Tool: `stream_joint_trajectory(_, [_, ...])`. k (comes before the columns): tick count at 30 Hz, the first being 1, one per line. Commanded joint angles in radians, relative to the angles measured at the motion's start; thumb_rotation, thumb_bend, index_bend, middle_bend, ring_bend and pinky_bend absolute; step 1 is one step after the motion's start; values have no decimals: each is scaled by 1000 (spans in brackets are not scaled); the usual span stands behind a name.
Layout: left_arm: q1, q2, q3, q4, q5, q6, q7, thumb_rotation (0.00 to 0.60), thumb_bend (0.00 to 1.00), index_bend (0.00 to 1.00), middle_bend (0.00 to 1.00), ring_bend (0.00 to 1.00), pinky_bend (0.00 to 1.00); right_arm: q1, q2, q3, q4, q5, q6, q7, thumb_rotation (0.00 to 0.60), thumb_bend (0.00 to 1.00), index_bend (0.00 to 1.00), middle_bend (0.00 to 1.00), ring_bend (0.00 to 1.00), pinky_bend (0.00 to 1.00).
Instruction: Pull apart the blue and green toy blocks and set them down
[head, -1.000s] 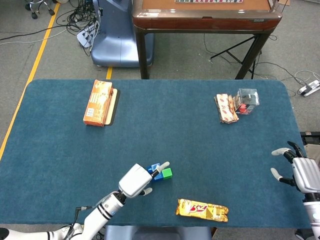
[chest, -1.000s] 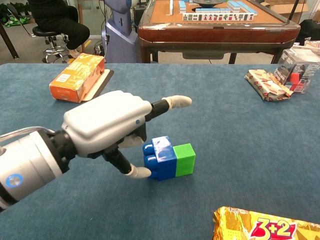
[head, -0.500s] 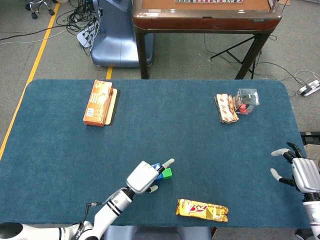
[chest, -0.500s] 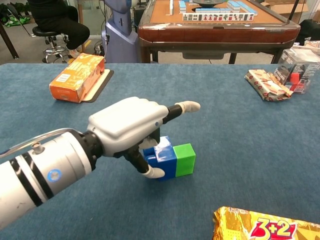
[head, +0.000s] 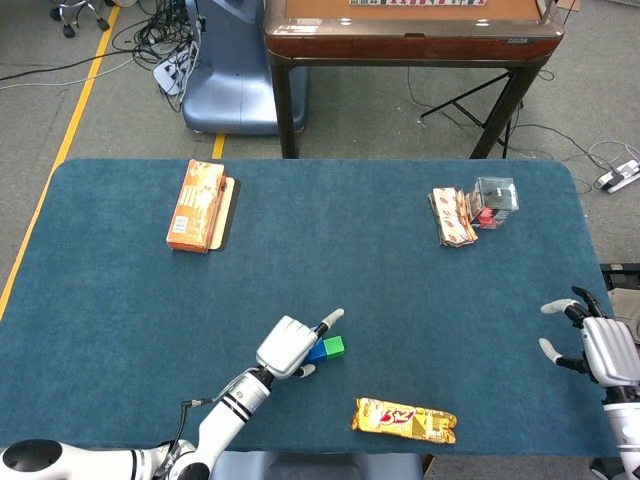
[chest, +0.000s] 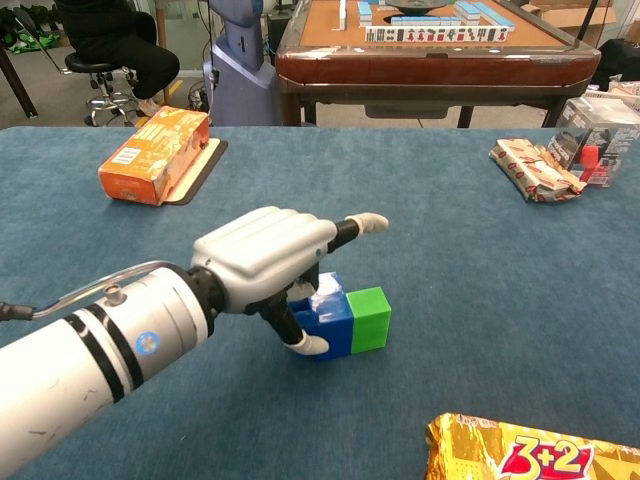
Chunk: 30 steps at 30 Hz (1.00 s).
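Observation:
The blue block (chest: 336, 320) and the green block (chest: 368, 318) lie joined on the blue cloth table (chest: 480, 260), green to the right. My left hand (chest: 265, 260) is down over the blue block, its thumb pressed to the front face and curled fingers over the top and back, while one finger (chest: 368, 222) points out straight. In the head view the left hand (head: 288, 347) covers most of the blue block (head: 319, 351), and the green block (head: 335, 346) shows beside it. At the table's right edge my right hand (head: 600, 340) holds nothing, fingers spread.
A gold snack bar (head: 404, 420) lies near the front edge, right of the blocks. An orange box (head: 195, 205) on a dark mat sits at the far left. A wrapped packet (head: 453, 217) and a clear plastic box (head: 494, 202) stand at the far right.
My left hand has slid forward and down onto the blue block, the thumb coming to rest against its front. The blocks have stayed in place, and the right hand has barely moved.

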Motion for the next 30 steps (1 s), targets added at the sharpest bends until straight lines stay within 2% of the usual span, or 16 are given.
stream_joint_trajectory(1, [-4, 6, -6, 4, -15, 7, -3, 600, 0, 0, 1000, 881, 1000, 2, -2, 0, 2, 0, -3, 2, 600, 266, 387, 360, 365, 443])
stream_joint_trajectory(12, [-13, 54, -31, 5, -93, 22, -24, 600, 0, 9, 1000, 883, 1000, 7, -8, 1, 7, -1, -9, 5, 600, 265, 387, 361, 365, 443])
stream_joint_trajectory(19, [-28, 90, -14, -49, -128, 7, -7, 600, 0, 80, 1000, 876, 999, 14, -7, 2, 2, -3, -16, 0, 600, 266, 387, 361, 365, 443])
stream_joint_trajectory(30, [-98, 102, -28, -132, -324, -16, 132, 600, 0, 239, 1000, 849, 989, 18, -5, 1, -1, -1, -22, -1, 600, 266, 387, 361, 365, 443])
